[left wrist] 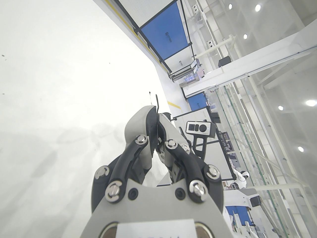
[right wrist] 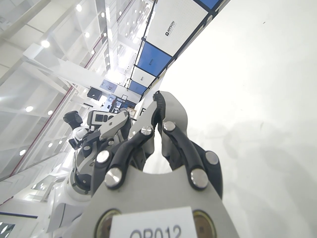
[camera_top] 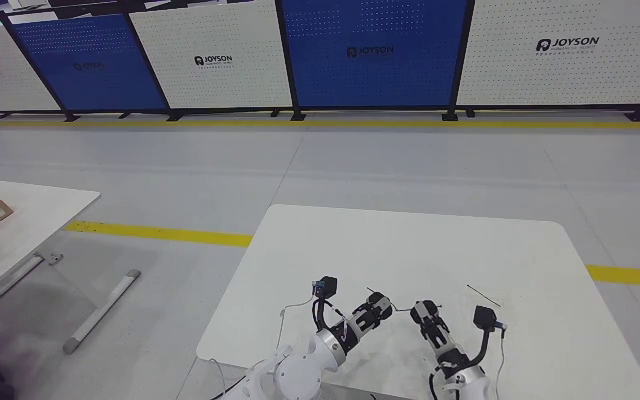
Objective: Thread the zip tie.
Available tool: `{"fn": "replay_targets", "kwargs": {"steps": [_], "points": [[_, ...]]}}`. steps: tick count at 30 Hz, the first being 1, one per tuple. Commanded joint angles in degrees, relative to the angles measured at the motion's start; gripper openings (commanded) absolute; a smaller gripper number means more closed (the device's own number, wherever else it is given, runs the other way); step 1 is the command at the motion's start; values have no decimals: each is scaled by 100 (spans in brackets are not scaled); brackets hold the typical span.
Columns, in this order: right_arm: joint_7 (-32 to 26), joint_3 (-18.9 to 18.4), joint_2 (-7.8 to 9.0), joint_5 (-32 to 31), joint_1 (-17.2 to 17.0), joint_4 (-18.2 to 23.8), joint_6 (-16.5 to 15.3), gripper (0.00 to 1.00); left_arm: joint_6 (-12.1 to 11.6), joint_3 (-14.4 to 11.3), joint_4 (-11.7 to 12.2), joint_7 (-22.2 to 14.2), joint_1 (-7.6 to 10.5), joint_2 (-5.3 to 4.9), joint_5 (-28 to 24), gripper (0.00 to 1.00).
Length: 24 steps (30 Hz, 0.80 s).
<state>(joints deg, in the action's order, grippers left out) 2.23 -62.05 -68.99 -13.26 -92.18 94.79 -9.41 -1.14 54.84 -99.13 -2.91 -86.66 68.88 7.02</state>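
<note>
Angling toward each other at the near edge of the table point(camera_top: 420, 250), left tool point(camera_top: 379, 303) and right tool point(camera_top: 421, 308) sit close. Left wrist view: closed fingers point(left wrist: 138, 125) pinch the zip tie point(left wrist: 157, 103), which lies lengthwise along them with its tip protruding past them. Right wrist view: the right tool is closed.

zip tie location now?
The zip tie is pinched in the shut left gripper, its end poking past the fingertips; in the top view that gripper sits near the front edge of the table, beside the right gripper.
</note>
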Motion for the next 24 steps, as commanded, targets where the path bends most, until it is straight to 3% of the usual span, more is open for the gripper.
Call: {"fn": "replay_targets", "kwargs": {"steps": [1, 10, 24], "points": [[56, -43, -7, 79, -47, 35, 43, 0, -13, -11, 15, -9, 9, 6, -25, 0], [-41, -87, -36, 123, -103, 138, 158, 0, -268, -36, 28, -37, -6, 12, 11, 0], [170, -129, -67, 141, -188, 183, 169, 0, -257, -29, 41, -21, -8, 12, 18, 0]]}}
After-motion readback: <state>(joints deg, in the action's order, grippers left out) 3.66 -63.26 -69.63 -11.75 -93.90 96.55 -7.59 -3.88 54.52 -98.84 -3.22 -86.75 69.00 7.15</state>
